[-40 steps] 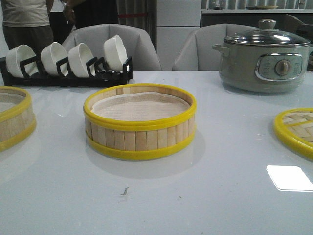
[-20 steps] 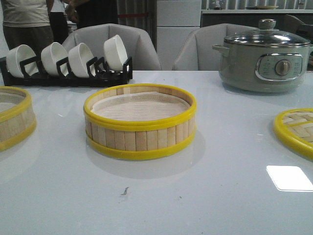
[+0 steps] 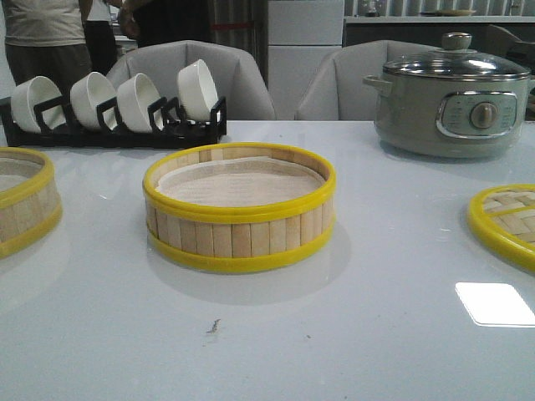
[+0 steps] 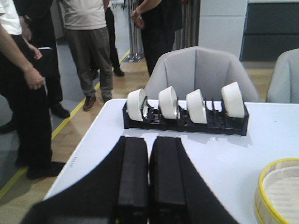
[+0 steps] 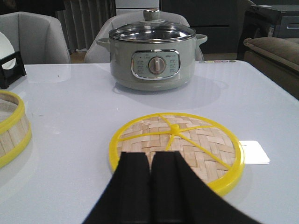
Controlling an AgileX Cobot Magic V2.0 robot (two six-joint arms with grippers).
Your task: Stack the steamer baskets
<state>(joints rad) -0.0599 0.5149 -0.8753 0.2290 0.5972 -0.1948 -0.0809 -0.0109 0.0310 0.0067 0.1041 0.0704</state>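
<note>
A: Left tool (image 4: pixel 148 186) first: its two black fingers are pressed together with only a hairline seam between them, clenched on nothing. Right tool (image 5: pixel 150 186) is the same, fingers closed and empty.

B: Where do they sit?

A: Neither shows in the front view, so both arms look pulled back at the near edge of the tabletop (image 3: pixel 376 334). The left one is level, pointing toward the bowl rack (image 4: pixel 184 119); the right one is level too, just short of the lid (image 5: pixel 176 142) and aimed at it and the pot (image 5: pixel 154 58) behind.

B: And the baskets?

A: Take the middle basket (image 3: pixel 239 209) as the mark. It stands flat and upright, paper liner inside, nothing on it. The second basket (image 3: pixel 25 200) is well to its left, cut off by the frame edge, apart from it. The lid lies well to its right; the rack is behind and to its left, the pot behind and to its right.

B: Why that layout?

A: My guess is a start arrangement: each piece is spaced out so a tool can reach one rim without bumping another. Stacking has not begun.
</note>
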